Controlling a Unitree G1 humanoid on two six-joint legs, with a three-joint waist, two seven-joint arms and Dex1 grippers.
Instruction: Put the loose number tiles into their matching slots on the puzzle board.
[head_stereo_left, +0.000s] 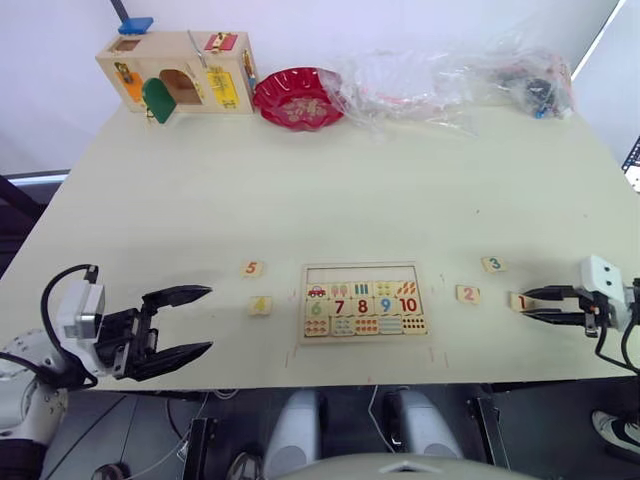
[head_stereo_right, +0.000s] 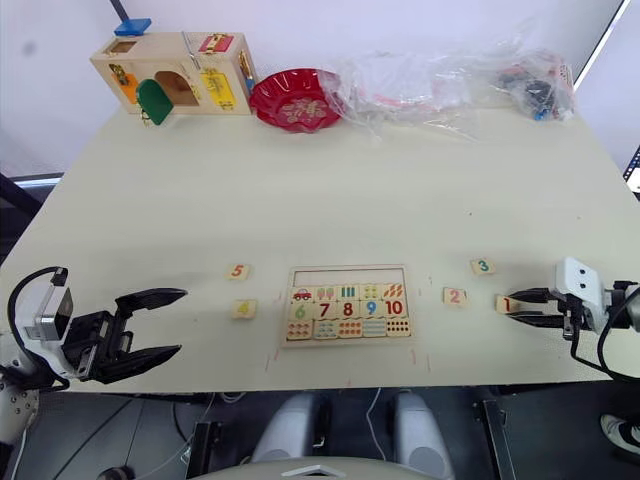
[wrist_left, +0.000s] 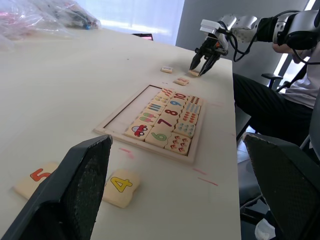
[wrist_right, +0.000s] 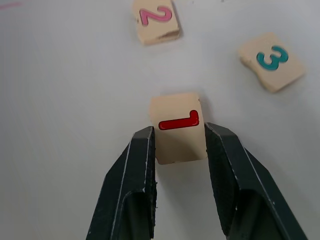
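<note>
head view: the puzzle board (head_stereo_left: 362, 268) lies mid-desk, its top row of slots (head_stereo_left: 360, 274) empty; the left pincer (head_stereo_left: 196, 320) hangs spread near tile 4 (head_stereo_left: 260, 306). right wrist view: the right pincer (wrist_right: 179, 142) pinches tile 1 (wrist_right: 177, 128) by opposite edges. it looks light, stiff, smooth wood, likely slippery, so a square edge grip suits.

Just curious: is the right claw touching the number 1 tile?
Touching. In the right wrist view, both fingers of the right claw press against the sides of the 1 tile.
</note>
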